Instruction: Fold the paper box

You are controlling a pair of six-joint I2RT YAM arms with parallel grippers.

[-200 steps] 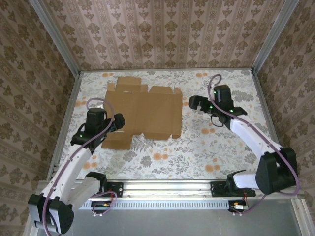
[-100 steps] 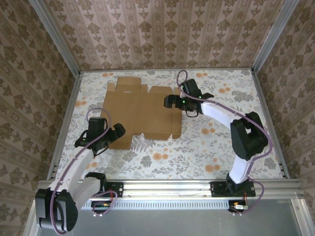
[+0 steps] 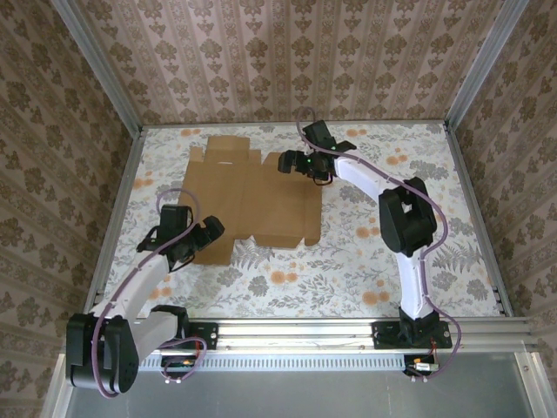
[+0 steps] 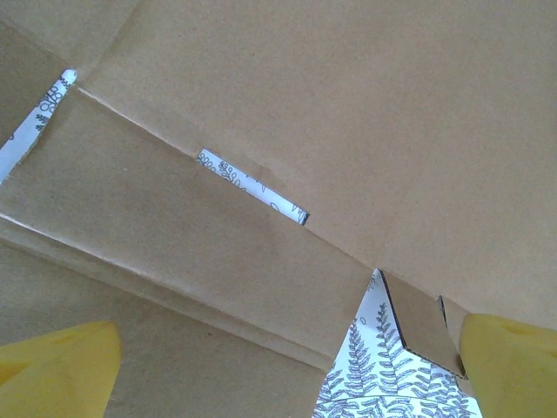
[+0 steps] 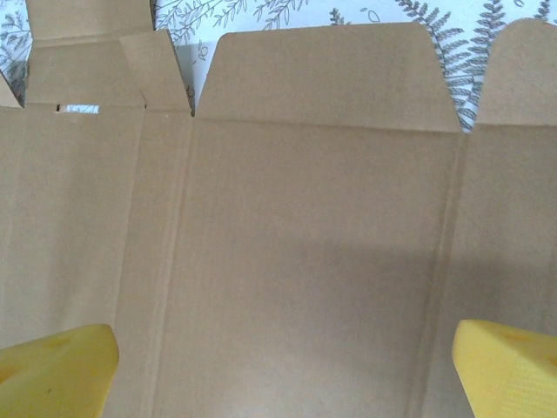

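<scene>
One paper box (image 3: 252, 196), a plain brown, unprinted die-cut sheet of cardboard, lies opened out flat on a white desk (image 3: 348, 261) patterned with ferns and orange flowers. It sits on the left-centre of the desk, towards the far edge. Straight crease lines divide it into panels. The outline is notched, with flaps along the far edge and a stepped near-left corner.

From the right wrist camera, one wide flap (image 5: 324, 77) with rounded corners runs along the far edge. Part of a second rounded flap lies to its right and two smaller squarer flaps to its left.

From the left wrist camera, two narrow slots (image 4: 252, 187) cut through the cardboard let the desk pattern show. One small cardboard tab (image 4: 418, 324) pokes out beside a wedge of bare desk.

There are two black grippers, one on each white arm. The left gripper (image 3: 206, 232) is over the near-left corner of the box. It is released, its two yellow fingertips (image 4: 54, 376) far apart. It does not touch the cardboard.

The right gripper (image 3: 288, 163) is over the far-right panel. It is also released, with two yellow fingertips (image 5: 509, 370) spread wide above bare cardboard.
</scene>
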